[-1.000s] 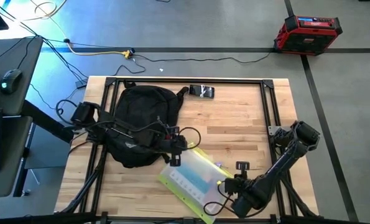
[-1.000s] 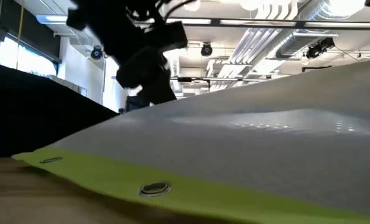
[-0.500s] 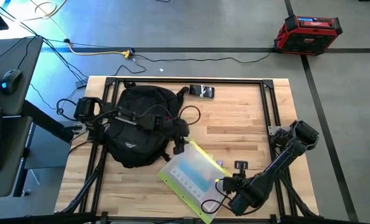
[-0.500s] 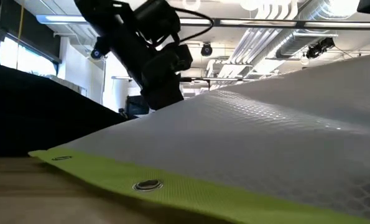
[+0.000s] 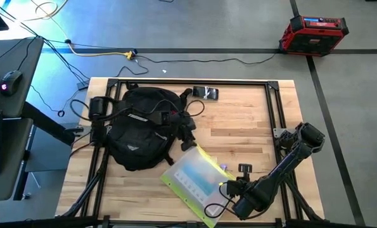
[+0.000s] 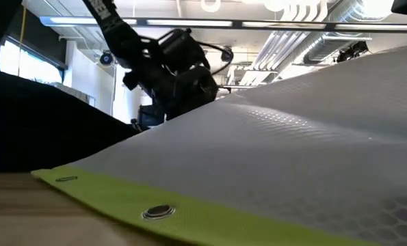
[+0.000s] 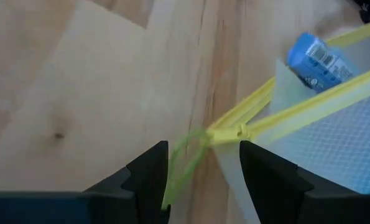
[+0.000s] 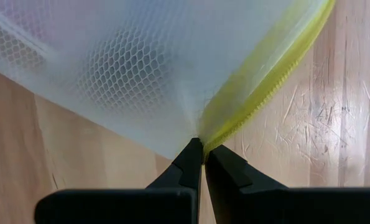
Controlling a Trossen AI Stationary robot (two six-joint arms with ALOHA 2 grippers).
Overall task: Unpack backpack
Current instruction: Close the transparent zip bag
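1. I see the backpack (image 5: 140, 126) lying on the table's (image 5: 245, 123) left half.
2. My left gripper (image 5: 189, 134) hangs just right of it, above the pouch's (image 5: 198, 177) corner, jaws spread and holding nothing.
3. A phone (image 5: 206, 93) lies near the far edge.
4. My right gripper (image 8: 203, 151) is pinched closed on the pouch's yellow-trimmed corner, near the front edge.

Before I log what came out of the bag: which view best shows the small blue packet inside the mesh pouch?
The left wrist view: the small blue packet shows clearly, barcode visible, in the yellow-edged mesh pouch's open mouth. High view shows most of the pouch, the packet only as a small spot; low and right wrist views show only mesh.
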